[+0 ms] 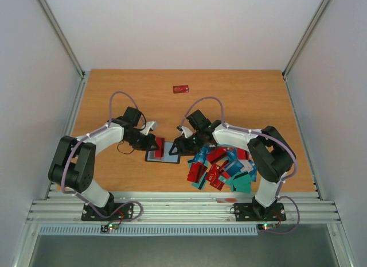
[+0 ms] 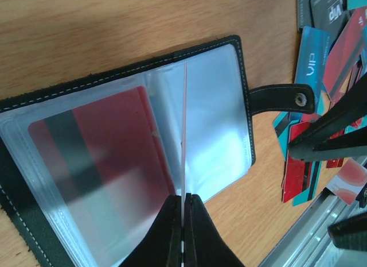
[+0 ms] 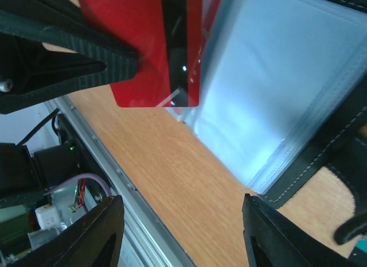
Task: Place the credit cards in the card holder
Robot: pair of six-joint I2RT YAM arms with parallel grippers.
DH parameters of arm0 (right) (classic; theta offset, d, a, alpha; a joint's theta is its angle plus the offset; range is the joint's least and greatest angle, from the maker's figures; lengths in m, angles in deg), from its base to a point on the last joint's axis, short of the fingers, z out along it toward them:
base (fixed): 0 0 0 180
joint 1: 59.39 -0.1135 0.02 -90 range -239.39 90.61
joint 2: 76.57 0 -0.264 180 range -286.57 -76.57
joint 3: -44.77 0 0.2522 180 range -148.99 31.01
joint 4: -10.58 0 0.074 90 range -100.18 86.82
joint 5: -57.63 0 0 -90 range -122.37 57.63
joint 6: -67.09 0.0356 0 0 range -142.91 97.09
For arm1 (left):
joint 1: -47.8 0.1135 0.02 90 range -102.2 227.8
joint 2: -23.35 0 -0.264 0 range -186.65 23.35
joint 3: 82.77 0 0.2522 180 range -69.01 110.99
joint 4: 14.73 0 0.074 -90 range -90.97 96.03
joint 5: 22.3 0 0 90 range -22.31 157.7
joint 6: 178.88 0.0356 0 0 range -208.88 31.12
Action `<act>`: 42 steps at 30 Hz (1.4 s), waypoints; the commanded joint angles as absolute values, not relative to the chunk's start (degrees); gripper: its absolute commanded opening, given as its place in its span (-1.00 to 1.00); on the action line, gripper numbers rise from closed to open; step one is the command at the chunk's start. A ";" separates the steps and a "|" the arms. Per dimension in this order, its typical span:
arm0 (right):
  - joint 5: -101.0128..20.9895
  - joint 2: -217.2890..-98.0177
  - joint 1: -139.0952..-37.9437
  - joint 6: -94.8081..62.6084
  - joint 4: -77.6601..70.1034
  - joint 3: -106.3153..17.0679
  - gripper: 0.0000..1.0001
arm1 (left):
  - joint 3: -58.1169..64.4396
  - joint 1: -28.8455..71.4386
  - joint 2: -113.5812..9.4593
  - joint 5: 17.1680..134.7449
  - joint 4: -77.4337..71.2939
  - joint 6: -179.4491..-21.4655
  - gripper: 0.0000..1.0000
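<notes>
The black card holder (image 2: 34, 238) lies open on the table, its clear sleeves facing up, and one sleeve holds a red card (image 2: 103, 146). My left gripper (image 2: 183, 221) is shut on a red credit card (image 3: 149, 49). That card appears edge-on as a thin white line (image 2: 185, 129) standing over the holder's middle fold. My right gripper (image 3: 183, 232) hangs open and empty at the holder's (image 3: 312, 166) right edge. From above, both grippers, left (image 1: 153, 143) and right (image 1: 176, 145), meet at the holder (image 1: 166, 158). The other credit cards (image 1: 223, 166) lie in a red and teal pile to its right.
A lone red card (image 1: 180, 89) lies at the far middle of the table. The holder's strap with a snap (image 2: 284, 99) points toward the card pile (image 2: 321, 66). A metal rail (image 3: 114, 181) runs along the table's near edge, close to the right gripper.
</notes>
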State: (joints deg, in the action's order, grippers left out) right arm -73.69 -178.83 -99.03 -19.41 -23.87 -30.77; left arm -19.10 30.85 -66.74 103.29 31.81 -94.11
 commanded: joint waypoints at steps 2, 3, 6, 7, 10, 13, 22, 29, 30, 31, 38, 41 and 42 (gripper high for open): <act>-76.56 -181.59 -96.82 -17.98 -19.98 -29.52 0.15 | -17.59 31.04 -70.21 102.90 31.70 -92.14 -1.00; -76.69 -182.04 -96.57 -18.11 -19.81 -29.40 0.15 | -17.59 31.09 -70.57 102.87 31.53 -92.48 -1.00; -77.10 -183.26 -95.75 -18.40 -19.38 -29.20 0.14 | -17.47 31.09 -71.43 103.44 31.15 -93.53 -0.99; -77.11 -183.61 -95.42 -18.56 -19.36 -29.19 0.13 | -17.42 31.05 -71.68 103.61 31.16 -94.02 -1.00; -77.10 -184.27 -94.26 -18.89 -19.23 -29.26 0.13 | -17.24 31.09 -72.46 104.15 31.00 -94.94 -1.00; -77.11 -184.47 -92.65 -19.32 -19.36 -29.46 0.13 | -17.48 31.05 -73.27 106.04 29.86 -97.26 -0.99; -77.72 -184.41 -89.79 -21.16 -20.08 -29.48 0.12 | -18.58 31.09 -72.85 107.28 28.48 -104.71 -0.99; -79.65 -182.28 -89.81 -21.16 -19.79 -28.51 0.11 | -19.95 31.08 -69.06 106.09 29.04 -107.84 -1.00; -80.02 -182.05 -89.80 -21.11 -19.73 -28.43 0.11 | -20.11 31.05 -68.42 105.68 29.28 -108.15 -0.99; -80.23 -181.82 -89.76 -21.07 -19.71 -28.41 0.11 | -20.37 31.07 -67.76 105.52 29.30 -108.13 -1.00; -80.63 -179.48 -89.79 -21.37 -21.26 -29.40 0.11 | -24.31 31.02 -62.73 107.36 24.52 -109.93 -1.00; -80.77 -178.24 -89.73 -21.10 -21.31 -29.46 0.11 | -26.09 31.09 -59.36 108.09 22.38 -110.51 -0.99; -80.88 -177.92 -89.79 -20.84 -21.23 -29.46 0.11 | -26.56 31.07 -58.83 107.58 22.00 -110.51 -0.99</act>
State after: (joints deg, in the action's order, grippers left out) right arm -79.59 -181.41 -89.83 -20.41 -20.75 -28.78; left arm -24.89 30.85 -62.52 106.50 26.96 -109.48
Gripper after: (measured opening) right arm 0.556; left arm 0.022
